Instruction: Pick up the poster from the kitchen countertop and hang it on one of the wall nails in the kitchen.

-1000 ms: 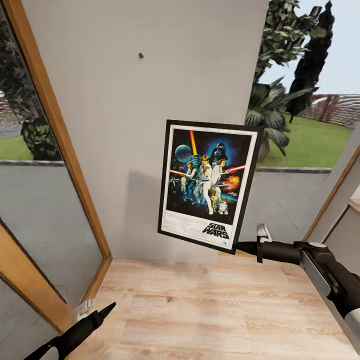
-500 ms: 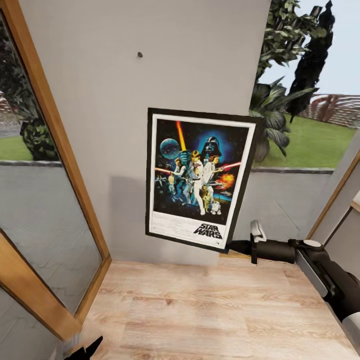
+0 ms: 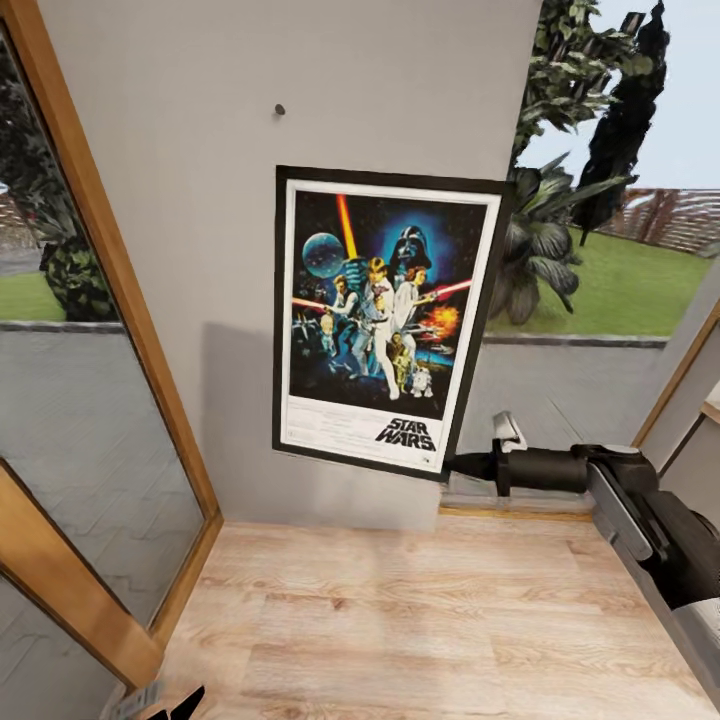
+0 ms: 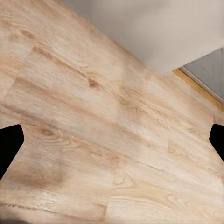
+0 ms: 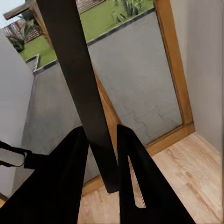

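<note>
1. In front of the grey wall, the poster hangs in mid-air, held by its lower right corner, with its face turned toward the head camera.
2. Right tool is clenched on that corner; the dark arm reaches in from the right side of the head view.
3. From the right wrist camera, the poster shows edge-on as a dark strip running down between the two black fingers, which pinch it from both sides.
4. Poster stands nearly upright, tilted a touch, its top edge sitting just below the wall nail.
5. That nail is a small dark dot on the wall, just above the poster's top left corner and apart from the frame.
6. Left tool points down at the wooden floor; its fingertips sit at opposite edges of the left wrist view, spread wide with nothing between them.
7. A sliver of the left tool peeks in at the bottom edge of the head view.
8. Wood-framed glass flanks the wall on the left, and garden plants and lawn show past the wall's right edge.
</note>
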Controlling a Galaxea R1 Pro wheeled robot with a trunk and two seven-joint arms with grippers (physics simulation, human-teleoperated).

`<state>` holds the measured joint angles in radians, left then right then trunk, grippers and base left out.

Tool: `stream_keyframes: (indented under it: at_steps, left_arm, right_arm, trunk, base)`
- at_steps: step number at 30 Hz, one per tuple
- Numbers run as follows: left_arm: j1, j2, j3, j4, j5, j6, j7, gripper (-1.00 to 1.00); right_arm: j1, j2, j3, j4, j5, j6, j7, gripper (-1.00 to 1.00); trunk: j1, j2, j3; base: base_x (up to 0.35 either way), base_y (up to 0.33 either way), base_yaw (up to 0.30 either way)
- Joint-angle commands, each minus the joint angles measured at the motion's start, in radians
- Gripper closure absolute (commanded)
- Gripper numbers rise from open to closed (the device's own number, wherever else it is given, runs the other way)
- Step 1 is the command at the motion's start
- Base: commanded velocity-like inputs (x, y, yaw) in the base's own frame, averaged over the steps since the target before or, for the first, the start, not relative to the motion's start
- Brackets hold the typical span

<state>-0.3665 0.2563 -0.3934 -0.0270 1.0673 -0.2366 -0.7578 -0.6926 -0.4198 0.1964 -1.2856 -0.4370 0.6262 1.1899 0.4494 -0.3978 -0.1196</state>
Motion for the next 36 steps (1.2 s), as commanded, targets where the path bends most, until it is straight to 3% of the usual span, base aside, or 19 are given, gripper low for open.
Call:
stream_keyframes:
  at_steps: [1, 8, 12, 13, 15, 16, 17, 19, 20, 22, 24, 31, 36]
  left_arm:
    - [-0.001, 0.000, -0.008, 0.001, 0.005, -0.006, -0.002, -1.00]
    - [0.000, 0.000, -0.008, 0.001, 0.005, -0.007, -0.002, -1.00]
    - [0.000, 0.000, -0.008, 0.001, 0.005, -0.007, -0.002, -1.00]
    - [0.000, 0.001, -0.008, 0.001, 0.005, -0.007, -0.003, -1.00]
    - [0.000, 0.001, -0.008, 0.001, 0.005, -0.007, -0.004, -1.00]
    - [0.000, 0.001, -0.008, 0.001, 0.004, -0.007, -0.004, -1.00]
    - [0.000, 0.001, -0.008, 0.001, 0.004, -0.007, -0.003, -1.00]
    - [0.000, 0.001, -0.008, 0.001, 0.005, -0.007, -0.003, -1.00]
    - [0.000, 0.001, -0.007, 0.001, 0.005, -0.007, -0.003, -1.00]
    - [0.000, 0.001, -0.007, 0.001, 0.005, -0.007, -0.003, -1.00]
    - [0.000, 0.001, -0.007, 0.001, 0.005, -0.007, -0.003, -1.00]
    - [0.000, 0.002, -0.006, 0.001, 0.005, -0.007, -0.003, -1.00]
    - [0.000, 0.003, -0.005, 0.000, 0.005, -0.007, -0.002, -1.00]
  right_arm:
    - [-0.015, -0.001, 0.002, 0.001, -0.008, 0.019, -0.001, 1.00]
    - [-0.154, 0.011, 0.002, 0.002, -0.007, 0.170, -0.002, 1.00]
    - [-0.279, 0.044, 0.002, 0.005, -0.003, 0.287, -0.009, 1.00]
    - [-0.369, 0.082, 0.002, 0.028, -0.003, 0.334, -0.064, 1.00]
    - [-0.411, 0.108, 0.003, 0.051, -0.002, 0.347, -0.095, 1.00]
    - [-0.450, 0.135, 0.004, 0.083, -0.002, 0.356, -0.118, 1.00]
    - [-0.519, 0.173, 0.006, 0.170, -0.002, 0.365, -0.141, 1.00]
    - [-0.553, 0.190, 0.008, 0.218, -0.001, 0.367, -0.148, 1.00]
    - [-0.614, 0.227, 0.010, 0.310, 0.001, 0.370, -0.161, 1.00]
    - [-0.651, 0.251, 0.013, 0.367, 0.002, 0.371, -0.177, 1.00]
    - [-0.675, 0.267, 0.048, 0.416, 0.001, 0.372, -0.194, 1.00]
    - [-0.691, 0.274, 0.149, 0.469, 0.000, 0.372, -0.197, 1.00]
    - [-0.692, 0.271, 0.241, 0.472, 0.000, 0.372, -0.150, 1.00]
  trunk:
    - [0.001, -0.002, -0.002]
    - [0.001, -0.002, -0.002]
    - [0.001, -0.002, -0.002]
    - [0.001, -0.002, -0.002]
    - [0.001, -0.002, -0.002]
    - [0.001, -0.002, -0.002]
    - [0.001, -0.002, -0.002]
    - [0.001, -0.002, -0.002]
    - [0.001, -0.002, -0.002]
    - [0.001, -0.002, -0.002]
    - [0.001, -0.002, -0.002]
    - [0.001, -0.002, -0.002]
    - [0.001, -0.002, -0.002]
  base:
    - [0.000, 0.000, 0.000]
    - [0.000, 0.000, 0.000]
    - [0.000, 0.000, 0.000]
    - [0.000, 0.000, 0.000]
    - [0.000, 0.000, 0.000]
    - [0.000, 0.000, 0.000]
    - [0.000, 0.000, 0.000]
    - [0.000, 0.000, 0.000]
    - [0.000, 0.000, 0.000]
    - [0.000, 0.000, 0.000]
    - [0.000, 0.000, 0.000]
    - [0.000, 0.000, 0.000]
    - [0.000, 0.000, 0.000]
